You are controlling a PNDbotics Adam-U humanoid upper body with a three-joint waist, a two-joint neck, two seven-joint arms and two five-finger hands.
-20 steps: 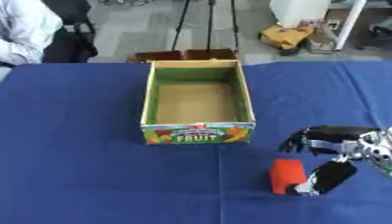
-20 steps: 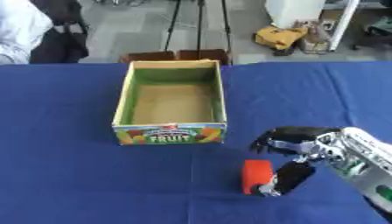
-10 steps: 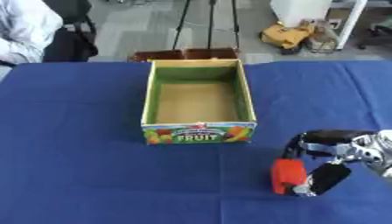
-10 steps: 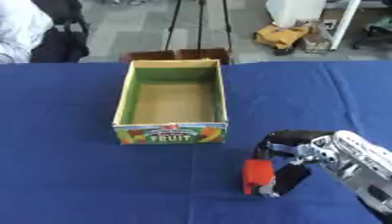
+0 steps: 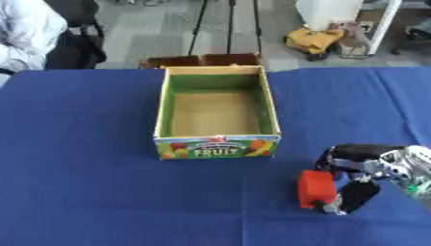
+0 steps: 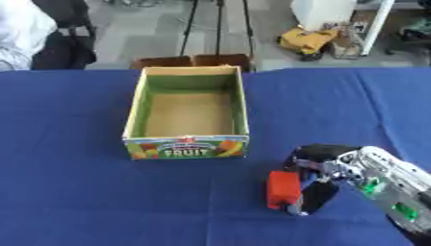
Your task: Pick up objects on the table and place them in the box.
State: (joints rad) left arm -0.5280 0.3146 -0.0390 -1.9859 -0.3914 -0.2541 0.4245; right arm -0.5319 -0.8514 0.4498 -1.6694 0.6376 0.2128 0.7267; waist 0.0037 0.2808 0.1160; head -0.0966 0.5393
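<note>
Table (image 5: pixel 84 144) covered in matt blue cloth, smooth, few creases. Box (image 5: pixel 217 113) is cardboard: plain matt brown floor, green-printed inner walls, printed paper fruit label on the front, slightly glossy. Red object (image 5: pixel 316 189) looks smooth, matt to slightly shiny, likely plastic. Right hand (image 6: pixel 324 166): matt black fingers, silvery metal-look parts toward the wrist with some sheen.

Blue-clothed table (image 5: pixel 93 192), open fruit box (image 5: pixel 216 113) at centre, red block (image 5: pixel 316 189) near its right front corner
</note>
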